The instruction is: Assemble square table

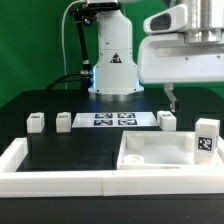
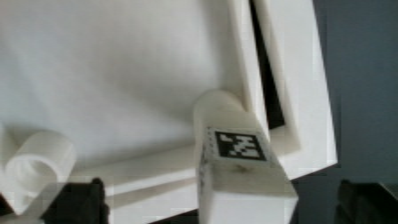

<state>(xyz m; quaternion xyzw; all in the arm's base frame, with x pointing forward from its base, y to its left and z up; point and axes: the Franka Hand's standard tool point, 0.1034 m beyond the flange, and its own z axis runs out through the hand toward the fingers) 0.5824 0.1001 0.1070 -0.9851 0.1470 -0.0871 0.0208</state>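
The white square tabletop slab (image 1: 150,152) lies tray-like at the exterior view's right front; it fills most of the wrist view (image 2: 125,80). One tagged white leg (image 1: 207,138) stands upright at the slab's right corner. In the wrist view this leg (image 2: 240,150) runs down between my two dark fingers (image 2: 80,200). My gripper (image 2: 222,208) is open, with a gap on each side of the leg. In the exterior view the white hand hangs above the slab, with one thin finger (image 1: 172,98) showing. Three more legs stand behind: two at the left (image 1: 36,122) (image 1: 64,120) and one (image 1: 166,120) right of centre.
The marker board (image 1: 112,120) lies flat in front of the robot base (image 1: 113,60). A long white rim (image 1: 40,170) borders the black surface at the front and left. A rounded white shape (image 2: 36,160) sits near the slab's edge in the wrist view.
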